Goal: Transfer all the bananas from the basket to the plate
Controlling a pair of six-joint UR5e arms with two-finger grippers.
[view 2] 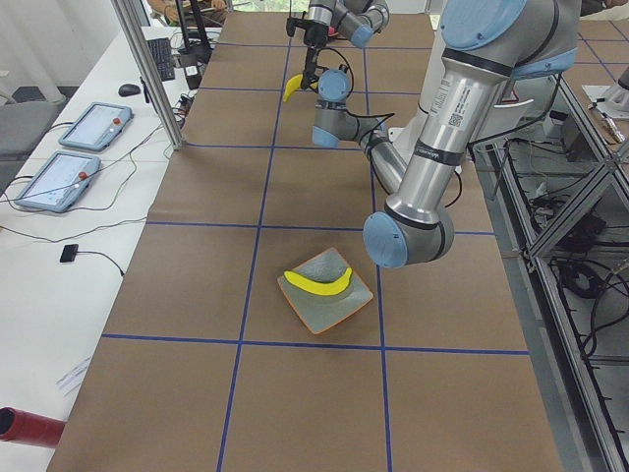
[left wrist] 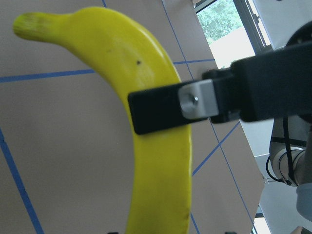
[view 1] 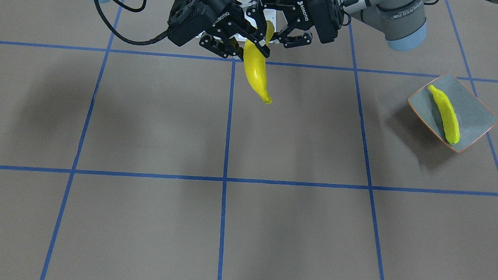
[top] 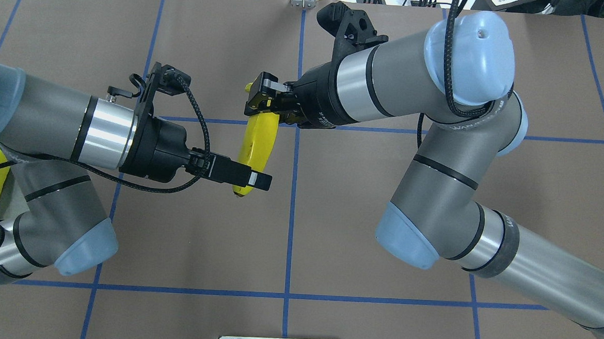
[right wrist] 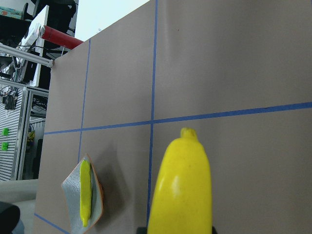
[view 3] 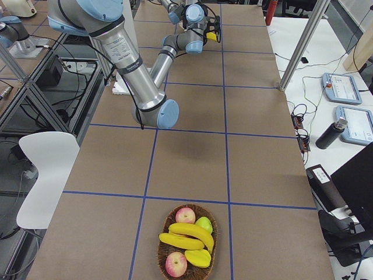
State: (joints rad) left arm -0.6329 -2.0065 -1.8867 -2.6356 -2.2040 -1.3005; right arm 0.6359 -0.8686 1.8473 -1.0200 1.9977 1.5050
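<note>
The right hand [view 1: 247, 44] is clamped on a deep-yellow banana [view 1: 257, 75], holding it in the air above the middle of the bench [view 1: 143, 117]. The left hand [view 1: 272, 22] has its fingers spread wide around that banana's other end. A greener banana [view 1: 447, 116] lies on the plate [view 1: 476, 115] near the bench's left end.

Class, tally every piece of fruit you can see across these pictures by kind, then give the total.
banana: 4
reddish apple: 2
green fruit: 1
other yellow fruit: 1
total: 8
</note>
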